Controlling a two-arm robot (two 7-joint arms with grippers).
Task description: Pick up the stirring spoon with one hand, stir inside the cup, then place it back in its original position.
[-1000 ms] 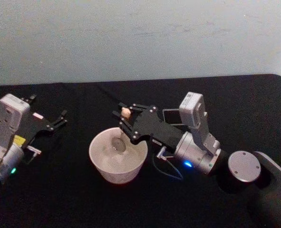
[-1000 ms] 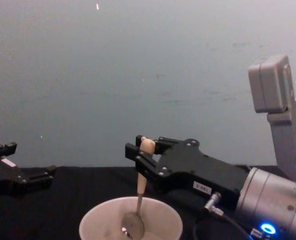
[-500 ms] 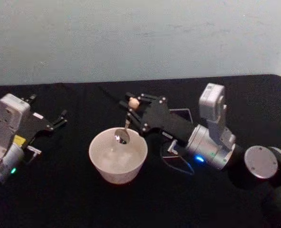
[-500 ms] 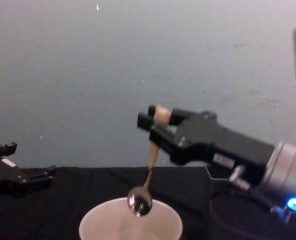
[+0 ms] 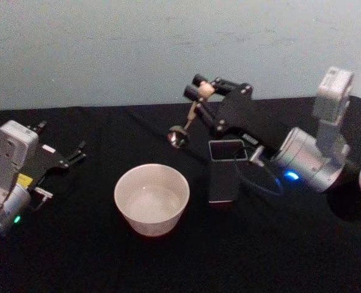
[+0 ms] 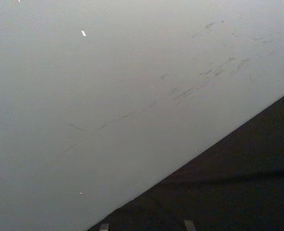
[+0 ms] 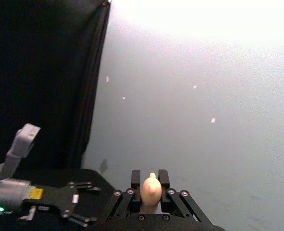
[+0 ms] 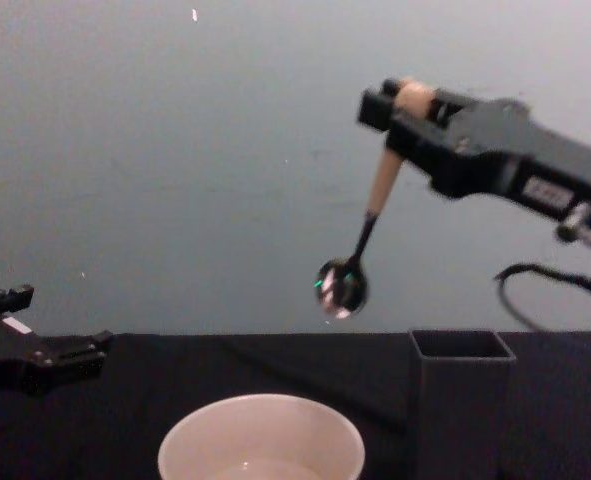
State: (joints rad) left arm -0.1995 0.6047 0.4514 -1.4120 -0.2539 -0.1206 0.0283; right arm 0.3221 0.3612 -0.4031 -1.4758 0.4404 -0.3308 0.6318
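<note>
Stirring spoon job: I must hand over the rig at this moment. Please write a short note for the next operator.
Right end effector: shut on the knob of the slim beige-handled stirring spoon with shiny metal bowl, held in the air.
Left end effector: open, parked at the left.
Wide round cream-white cup: mid-table; dark grey square holder just to its right.
Done: pick-up; the spoon was in the cup a second ago and is now out, so stirring looks finished.
Left to do: return the spoon, probably into the holder.
</note>
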